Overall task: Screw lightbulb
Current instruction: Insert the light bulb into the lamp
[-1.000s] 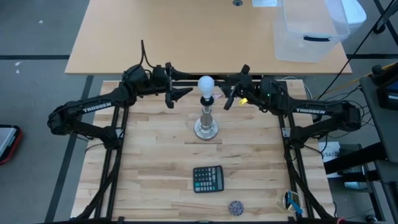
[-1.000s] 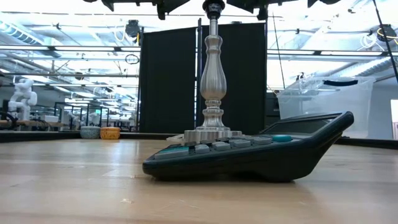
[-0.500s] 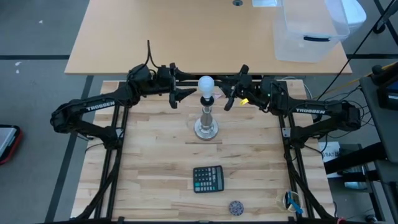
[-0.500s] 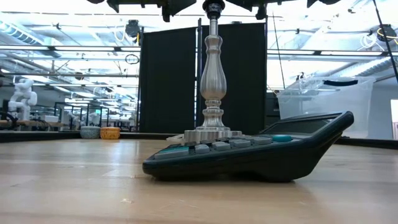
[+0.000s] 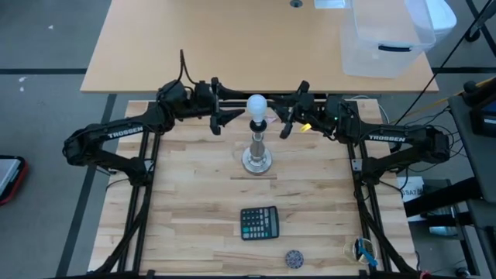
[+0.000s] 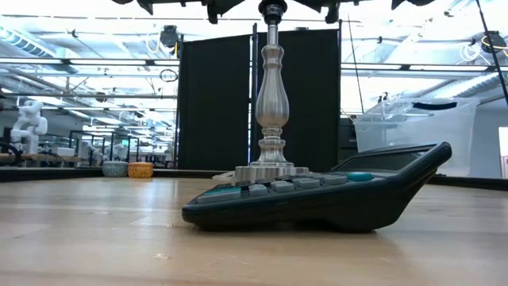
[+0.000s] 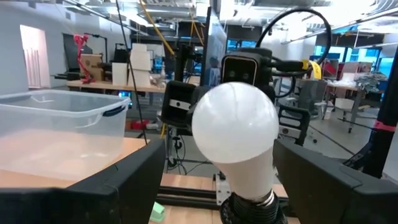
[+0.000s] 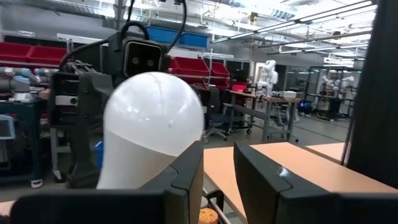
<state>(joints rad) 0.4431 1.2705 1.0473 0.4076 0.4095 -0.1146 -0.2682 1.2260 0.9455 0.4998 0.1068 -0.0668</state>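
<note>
The frosted white lightbulb (image 5: 256,105) stands upright with its silvery screw base (image 7: 252,200) in the dark socket on top of the silver metal stand (image 5: 256,157), which rests by its round base on the wooden table. My left gripper (image 5: 224,120) is open, level with the bulb on its left, and apart from it. My right gripper (image 5: 286,122) is part shut, level with the bulb on its right, and apart from it. Each wrist view shows the bulb (image 7: 235,124) (image 8: 152,127) ahead of its own fingers, with the other arm behind it.
A dark calculator (image 5: 259,222) lies on the table nearer the front; it fills the low view's foreground (image 6: 317,195) in front of the stand (image 6: 271,95). A small round object (image 5: 294,257) lies near the front edge. A clear plastic bin (image 5: 387,39) stands on the far desk.
My left gripper has gone a little toward the bulb and stays open. The bulb and the stand have kept still.
</note>
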